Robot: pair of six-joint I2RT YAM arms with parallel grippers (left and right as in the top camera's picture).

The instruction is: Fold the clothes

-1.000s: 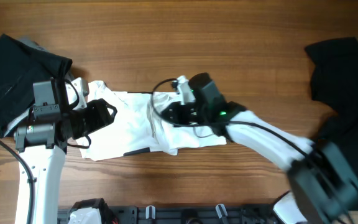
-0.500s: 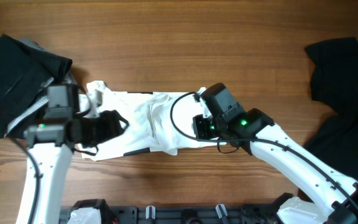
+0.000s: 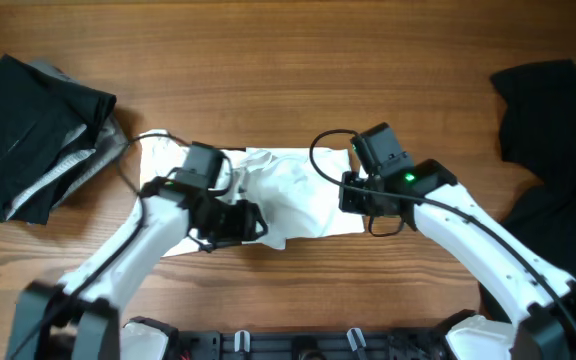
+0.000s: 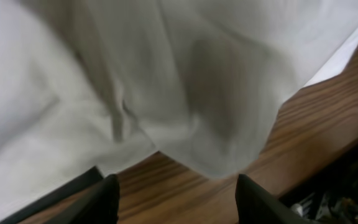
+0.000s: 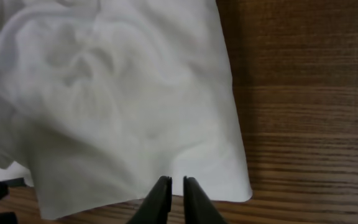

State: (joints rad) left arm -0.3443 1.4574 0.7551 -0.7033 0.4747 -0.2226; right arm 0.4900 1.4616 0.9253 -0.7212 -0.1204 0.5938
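The white shirt (image 3: 293,195) is lying bunched and partly folded at the middle of the table (image 3: 298,60), toward its near side. Your right gripper (image 5: 176,182) is hovering at the shirt's right edge, its jaws pressed almost together and holding nothing. Your left gripper (image 4: 178,186) is hanging over the shirt's near-left part, jaws spread wide, with a fold of cloth drooping toward the gap and bare wood showing between them. A folded black garment (image 3: 23,130) is lying at the far left over a grey one (image 3: 111,135), and another black garment (image 3: 558,150) is lying at the right edge.
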